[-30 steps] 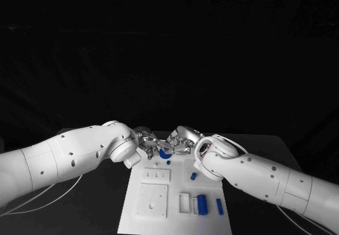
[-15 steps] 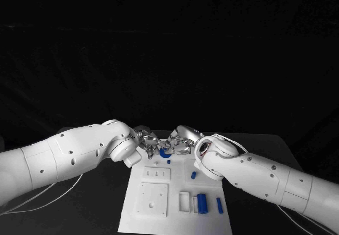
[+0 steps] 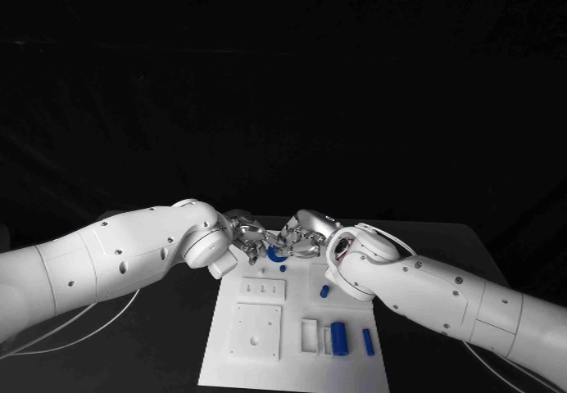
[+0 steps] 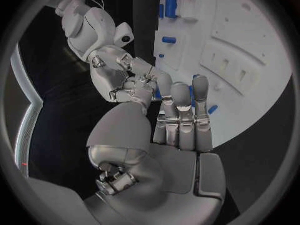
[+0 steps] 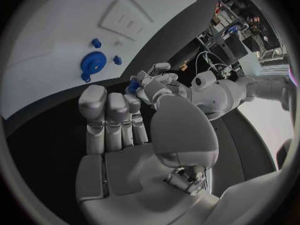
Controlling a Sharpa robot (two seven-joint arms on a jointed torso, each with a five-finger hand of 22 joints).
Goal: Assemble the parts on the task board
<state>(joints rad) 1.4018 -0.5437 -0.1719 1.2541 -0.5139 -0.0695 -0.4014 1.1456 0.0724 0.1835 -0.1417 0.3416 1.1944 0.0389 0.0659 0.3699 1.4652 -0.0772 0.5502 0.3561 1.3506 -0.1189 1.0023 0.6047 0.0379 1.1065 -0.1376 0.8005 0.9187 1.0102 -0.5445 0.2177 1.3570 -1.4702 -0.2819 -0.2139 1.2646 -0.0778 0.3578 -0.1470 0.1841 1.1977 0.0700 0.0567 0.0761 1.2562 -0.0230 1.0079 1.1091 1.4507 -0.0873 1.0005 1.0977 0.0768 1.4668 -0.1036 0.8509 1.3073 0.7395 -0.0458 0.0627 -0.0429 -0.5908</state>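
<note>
The white task board (image 3: 266, 360) lies along the table's middle. Both hands meet fingertip to fingertip above its far end. My left hand (image 3: 248, 235) pinches a small blue part (image 5: 132, 87), also seen as the blue part (image 4: 158, 92). The fingertips of my right hand (image 3: 305, 233) lie against the same part; whether they grip it is hidden. Beneath the hands a blue gear (image 5: 92, 64) sits on the board, with two small blue pieces (image 5: 117, 60) beside it. A blue peg (image 3: 324, 291), a blue cylinder (image 3: 339, 338) and a slim blue piece (image 3: 368, 341) lie nearer me.
Raised white blocks stand on the board: one with slots (image 3: 261, 292), one with a hole (image 3: 256, 332), and a narrow holder (image 3: 308, 337). Black table (image 3: 177, 327) flanks the board, and a white cable (image 3: 71, 332) trails beside my left arm.
</note>
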